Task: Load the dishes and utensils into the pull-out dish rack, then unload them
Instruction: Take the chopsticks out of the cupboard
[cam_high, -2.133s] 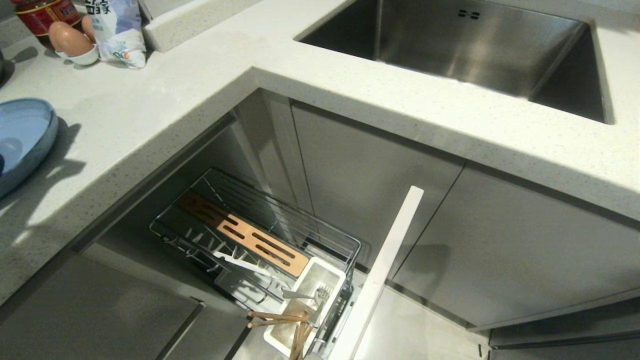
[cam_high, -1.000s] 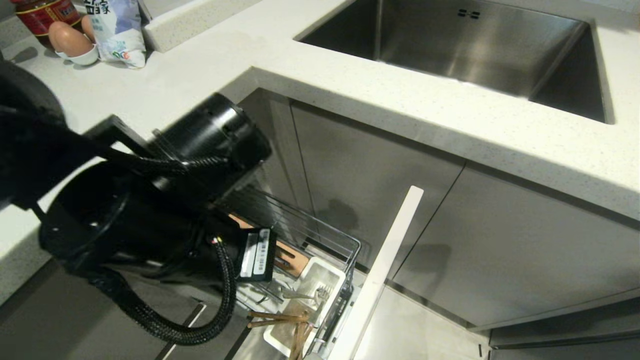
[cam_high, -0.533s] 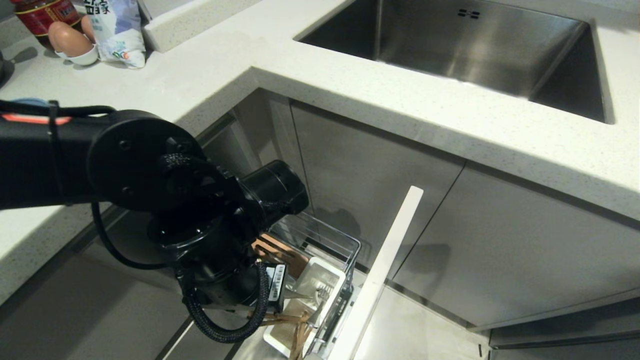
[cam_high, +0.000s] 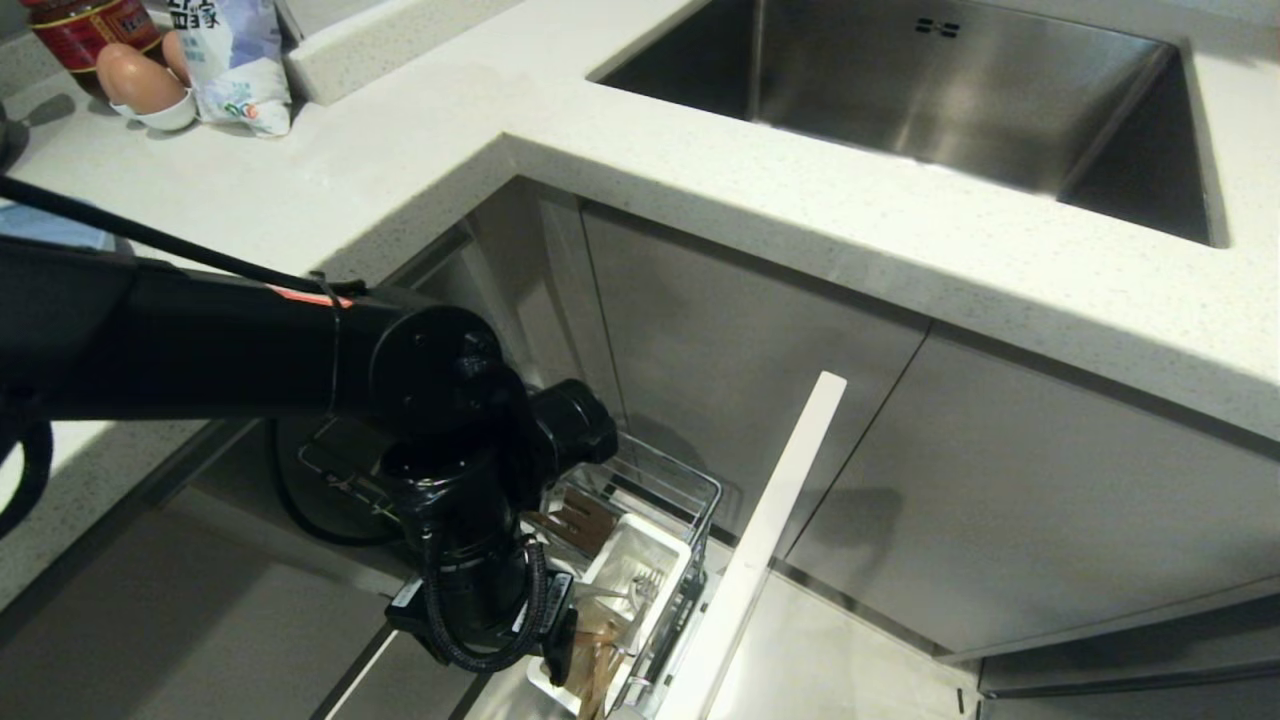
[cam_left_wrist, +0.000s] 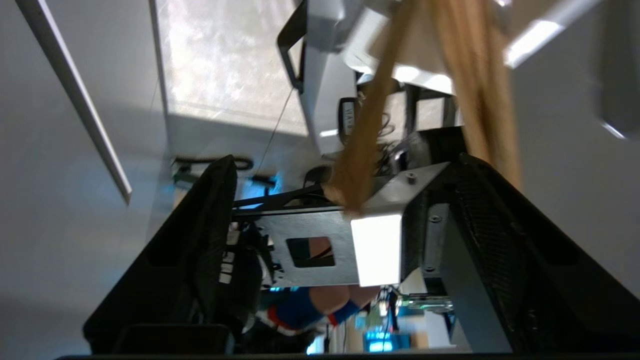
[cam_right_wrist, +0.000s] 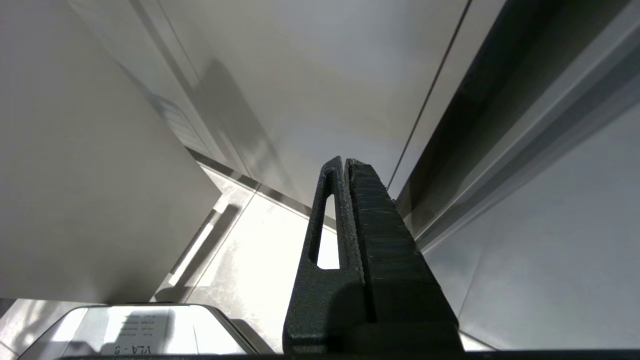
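Here, I am lowering my left gripper (cam_left_wrist: 345, 200), jaws spread wide and gripping nothing, over the chopsticks (cam_high: 597, 668) at six o'clock of the pull-out dish rack (cam_high: 690, 500), risking knocking them askew.

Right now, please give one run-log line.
left gripper: jaws open at chopsticks | cutlery box | right gripper: shut, parked

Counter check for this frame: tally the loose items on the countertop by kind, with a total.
eggs: 2
white egg dish: 1
red jar: 1
printed bag: 1
blue dish, partly hidden: 1
Total: 6
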